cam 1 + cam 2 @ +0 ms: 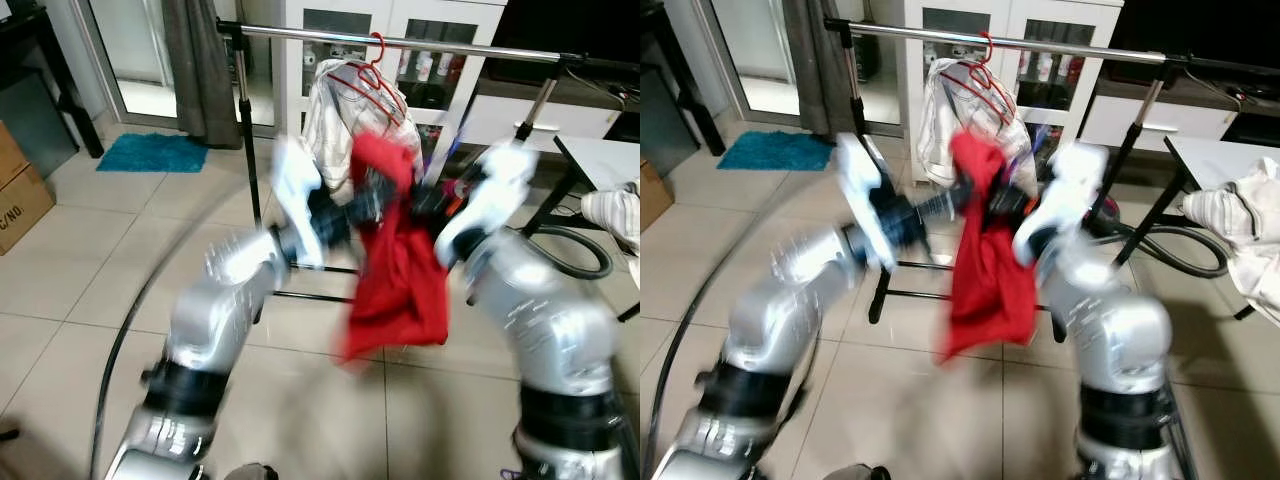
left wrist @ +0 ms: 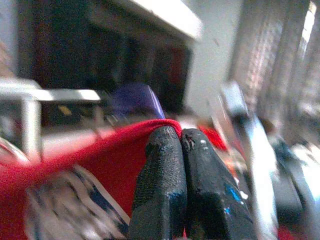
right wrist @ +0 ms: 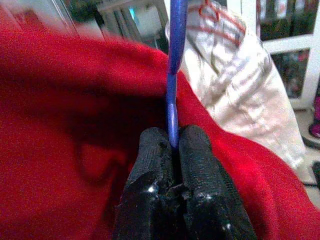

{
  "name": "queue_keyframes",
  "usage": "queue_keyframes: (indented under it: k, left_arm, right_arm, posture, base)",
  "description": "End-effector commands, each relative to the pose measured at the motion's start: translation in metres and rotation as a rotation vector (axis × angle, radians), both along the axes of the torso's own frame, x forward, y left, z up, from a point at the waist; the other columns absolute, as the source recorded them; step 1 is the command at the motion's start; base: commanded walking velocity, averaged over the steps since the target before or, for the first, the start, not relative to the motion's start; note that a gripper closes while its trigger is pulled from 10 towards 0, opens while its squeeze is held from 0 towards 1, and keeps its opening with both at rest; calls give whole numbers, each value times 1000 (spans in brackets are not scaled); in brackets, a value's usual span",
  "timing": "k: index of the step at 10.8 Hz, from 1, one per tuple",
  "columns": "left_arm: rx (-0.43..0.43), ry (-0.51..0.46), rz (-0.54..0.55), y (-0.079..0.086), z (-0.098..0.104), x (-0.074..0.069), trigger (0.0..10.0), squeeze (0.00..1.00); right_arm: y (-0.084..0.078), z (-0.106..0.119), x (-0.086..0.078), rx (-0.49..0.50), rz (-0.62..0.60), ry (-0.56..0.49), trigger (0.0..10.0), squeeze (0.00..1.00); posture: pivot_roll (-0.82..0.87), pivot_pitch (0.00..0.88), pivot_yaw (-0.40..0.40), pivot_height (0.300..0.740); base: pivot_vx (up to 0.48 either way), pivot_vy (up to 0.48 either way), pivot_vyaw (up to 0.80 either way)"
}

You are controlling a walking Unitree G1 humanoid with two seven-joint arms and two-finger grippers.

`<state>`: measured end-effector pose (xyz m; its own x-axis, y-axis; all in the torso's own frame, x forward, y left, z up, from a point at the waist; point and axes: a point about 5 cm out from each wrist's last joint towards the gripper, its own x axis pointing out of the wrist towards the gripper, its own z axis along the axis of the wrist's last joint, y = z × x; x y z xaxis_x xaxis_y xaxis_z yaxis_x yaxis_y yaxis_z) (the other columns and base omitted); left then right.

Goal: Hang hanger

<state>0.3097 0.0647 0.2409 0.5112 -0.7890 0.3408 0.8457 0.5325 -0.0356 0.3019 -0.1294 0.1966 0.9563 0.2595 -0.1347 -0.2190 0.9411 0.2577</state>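
I observe the right gripper [image 3: 172,142] clenched on the blue hanger [image 3: 175,60]; the left gripper [image 2: 181,145] pinches the red garment [image 1: 400,270].

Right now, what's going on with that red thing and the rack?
Both arms hold a red garment up in front of the clothes rail. The right gripper is shut on a blue hanger that runs into the garment, and the left gripper pinches the red fabric. The garment is not yet on the rail, where a whitish garment hangs on a red hanger. The head views are blurred.
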Motion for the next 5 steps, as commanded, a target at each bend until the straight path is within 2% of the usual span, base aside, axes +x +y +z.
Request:
queue_keyframes:
  k: [1, 2, 3, 5]
  left_arm:
    - [-55, -84, 120, 19, 22, 9, 0, 0]
    - [-7, -93, 317, 47, 26, 27, 0, 0]
    - [140, -99, 472, 75, 22, 40, 0, 0]
    - [263, -83, 546, 95, 16, 46, 0, 0]
  right_arm:
    - [-4, -1, 0, -40, -3, 17, 10000, 0]
    - [-5, -6, -1, -87, 19, 42, 10000, 0]
    - [-10, -11, -4, -153, 53, 64, 10000, 0]
    - [-17, -9, -6, -182, 58, 63, 10000, 0]
  posture:
    - [-81, 0, -33, 740]
    - [-81, 0, -33, 740]
    - [-83, 0, -30, 740]
    - [-83, 0, -29, 740]
  base:
    - [0, 0, 0]
    - [0, 0, 0]
    - [0, 0, 0]
    - [0, 0, 0]
